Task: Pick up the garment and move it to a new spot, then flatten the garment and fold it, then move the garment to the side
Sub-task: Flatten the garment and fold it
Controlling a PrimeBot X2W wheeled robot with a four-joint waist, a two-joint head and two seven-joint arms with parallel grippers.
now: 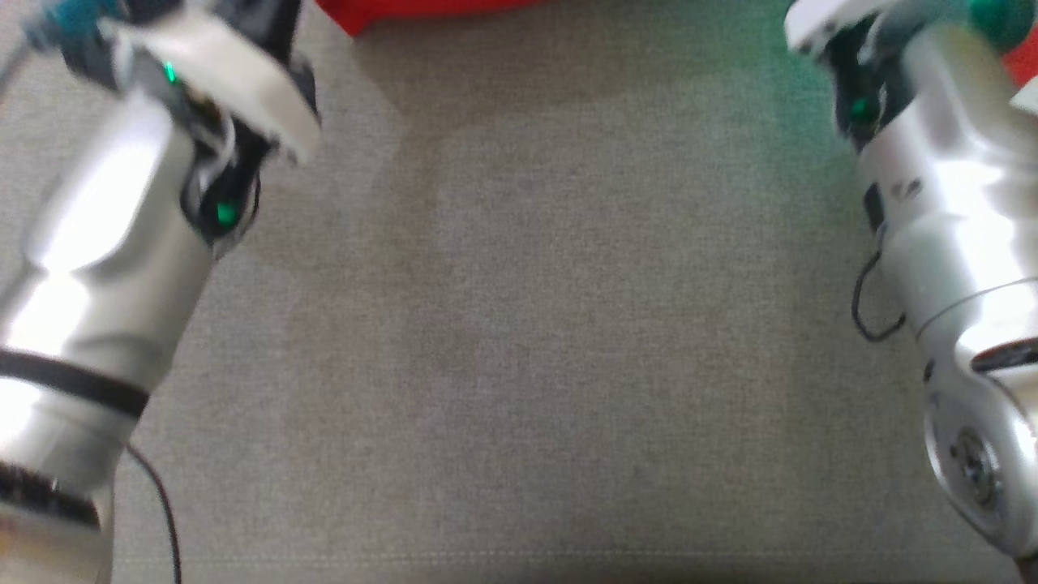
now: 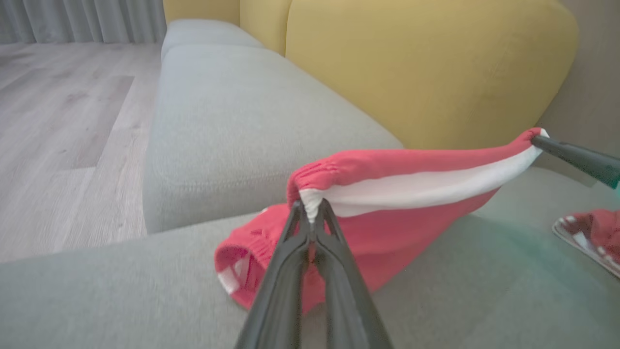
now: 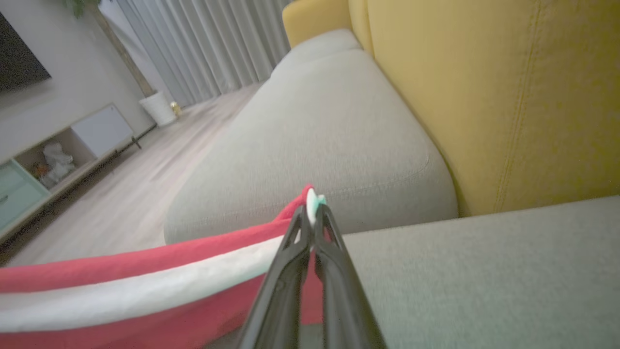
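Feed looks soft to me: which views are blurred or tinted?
Head view: left arm and right arm motion-blurred, green cast on sofa seat top right. Left wrist view: garment fairly sharp, green tint right. Right wrist view: garment smeared lower left.

In the head view the red garment (image 1: 422,10) is cut by the top edge, leaving a strip. The left forearm (image 1: 97,268) and right forearm (image 1: 949,211) are blurred and run off the frame. In the left wrist view the left gripper (image 2: 310,206) fingers cover the hem corner they pinch. The right gripper (image 2: 535,140) enters from the right edge, its body cut off. A red-and-white thing (image 2: 591,237) there is blurred and cropped, so I cannot tell what it is. In the right wrist view the garment runs off the left and bottom edges, and the clutter (image 3: 51,162) in the low cabinet (image 3: 101,128) is too small to identify.
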